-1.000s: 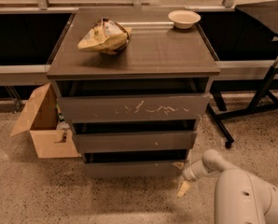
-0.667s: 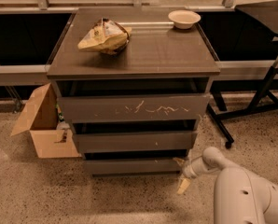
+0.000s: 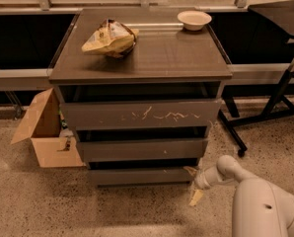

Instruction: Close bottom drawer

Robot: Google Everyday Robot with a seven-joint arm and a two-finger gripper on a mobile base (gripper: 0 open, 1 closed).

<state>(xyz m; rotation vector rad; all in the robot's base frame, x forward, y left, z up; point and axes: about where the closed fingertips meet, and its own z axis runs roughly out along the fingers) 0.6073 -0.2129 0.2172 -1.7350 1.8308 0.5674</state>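
The bottom drawer is the lowest of three dark grey-brown drawers in the cabinet. Its plain front stands a little out from the cabinet, with a dark gap above it. My gripper is low at the right end of that drawer front, close above the floor. It is open, with one tan finger against the drawer's right corner and the other finger pointing down to the floor. My white arm comes in from the lower right.
The scratched top drawer and the middle drawer also stand out. A crumpled bag and a white bowl sit on the cabinet top. An open cardboard box stands left; a black stand's legs are right.
Hardly anything. The gripper stays at the right end of the bottom drawer front, and the drawer front has moved in a little.
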